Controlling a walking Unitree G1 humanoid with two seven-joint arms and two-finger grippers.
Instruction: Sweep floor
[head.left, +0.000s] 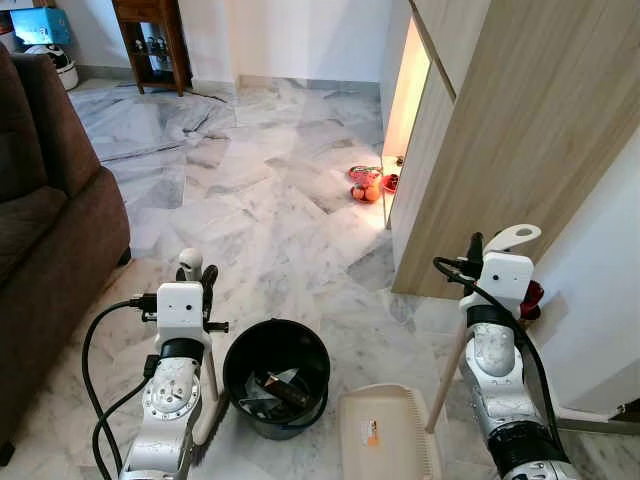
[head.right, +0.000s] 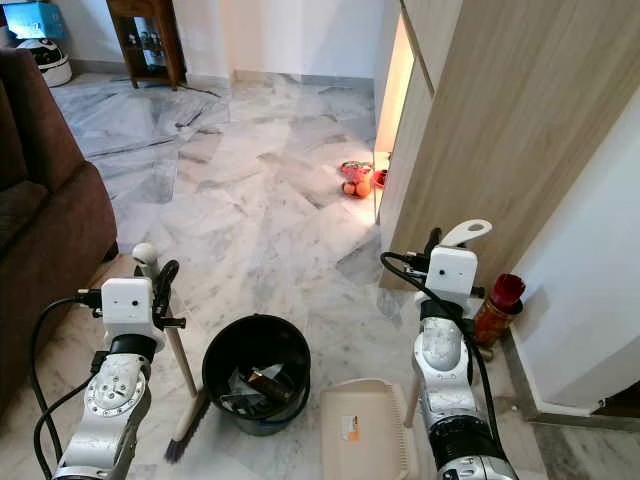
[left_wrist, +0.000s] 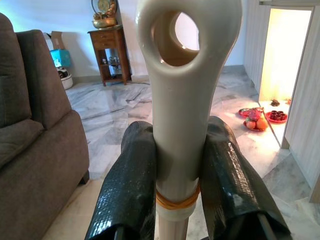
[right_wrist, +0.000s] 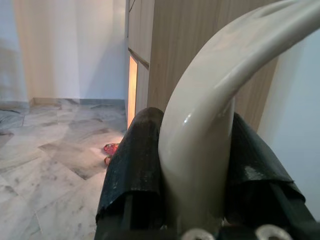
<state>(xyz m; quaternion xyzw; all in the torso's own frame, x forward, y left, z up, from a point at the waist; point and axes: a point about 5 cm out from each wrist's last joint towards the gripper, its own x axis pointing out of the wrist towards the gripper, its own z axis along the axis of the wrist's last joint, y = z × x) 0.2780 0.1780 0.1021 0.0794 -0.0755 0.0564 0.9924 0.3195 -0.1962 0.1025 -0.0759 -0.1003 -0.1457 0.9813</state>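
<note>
Both grippers are gripping tools. Left gripper (left_wrist: 176, 175) fingers (left_wrist: 125, 190) are clamping the cream broom handle (left_wrist: 180, 100), broom standing nearly upright, bristles (head.right: 178, 440) resting on the marble floor (head.left: 270, 200) beside the black bucket (head.left: 277, 375). Right gripper (right_wrist: 197, 165) fingers (right_wrist: 132, 165) are closing on the dustpan handle (right_wrist: 210, 115); the dustpan (head.left: 385, 435) is sitting on the floor just beside the bucket, near the wooden cabinet (head.left: 500, 130).

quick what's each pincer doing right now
Left pincer: closed on the broom handle.
Right pincer: closed on the dustpan handle.
</note>
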